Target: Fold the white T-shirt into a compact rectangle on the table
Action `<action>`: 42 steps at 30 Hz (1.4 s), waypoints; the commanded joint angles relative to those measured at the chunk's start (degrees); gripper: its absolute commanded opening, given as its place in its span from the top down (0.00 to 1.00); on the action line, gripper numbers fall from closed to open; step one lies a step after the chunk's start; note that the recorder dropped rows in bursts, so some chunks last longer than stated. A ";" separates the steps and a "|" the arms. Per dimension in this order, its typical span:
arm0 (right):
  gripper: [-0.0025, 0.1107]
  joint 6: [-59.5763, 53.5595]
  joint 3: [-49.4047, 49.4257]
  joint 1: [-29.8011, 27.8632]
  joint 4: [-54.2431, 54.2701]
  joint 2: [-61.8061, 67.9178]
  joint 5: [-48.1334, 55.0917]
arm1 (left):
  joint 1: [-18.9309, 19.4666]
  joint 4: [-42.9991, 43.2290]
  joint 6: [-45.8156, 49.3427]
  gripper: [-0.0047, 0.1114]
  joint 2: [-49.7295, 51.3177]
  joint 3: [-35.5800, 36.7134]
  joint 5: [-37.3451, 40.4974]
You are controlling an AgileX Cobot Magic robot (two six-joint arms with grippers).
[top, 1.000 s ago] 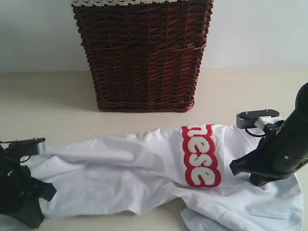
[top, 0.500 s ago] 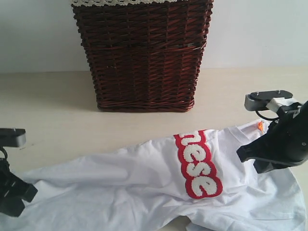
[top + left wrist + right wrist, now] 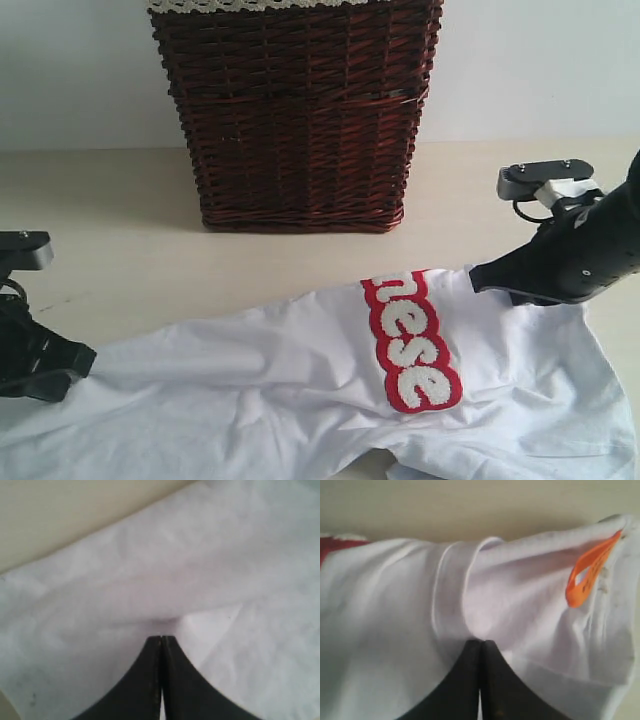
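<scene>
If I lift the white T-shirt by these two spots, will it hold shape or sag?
Probably floppy: the white T-shirt wrinkles and lies loosely on the table. The fuzzy red-edged lettering may resist creasing slightly. It likely drags lightly across the table.

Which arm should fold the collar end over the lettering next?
Probably right. The right claw is shut above the shirt near the collar, beside the orange tag and close to the lettering. The left claw is above the opposite end, far from it.
</scene>
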 commanded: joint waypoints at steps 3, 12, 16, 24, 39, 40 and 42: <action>0.98 10.53 -5.81 -2.90 -9.89 8.08 -5.85 | 1.14 0.35 -1.58 0.96 9.76 -0.39 -13.44; 0.98 9.82 -13.99 -6.38 -11.85 18.21 -5.45 | 5.96 2.54 -1.45 0.96 21.98 -9.21 -13.18; 0.98 9.93 -15.19 -8.10 -12.33 19.49 -7.92 | 5.96 3.14 -1.45 0.96 24.15 -12.37 -13.18; 0.98 9.48 -16.49 -9.46 -13.44 19.66 -7.73 | 5.57 4.01 0.25 0.96 21.40 -14.20 -13.86; 0.98 2.82 -16.26 -5.10 -10.99 -2.74 3.91 | 5.16 4.01 0.31 0.96 -4.27 -12.80 -5.39; 0.98 1.77 -16.26 -4.19 -10.99 -5.08 5.65 | 5.16 4.01 0.31 0.96 -6.41 -12.80 -4.12; 0.96 0.35 -16.26 -2.74 -10.99 -9.21 9.54 | 5.16 3.51 1.59 0.96 -10.53 -12.21 -2.31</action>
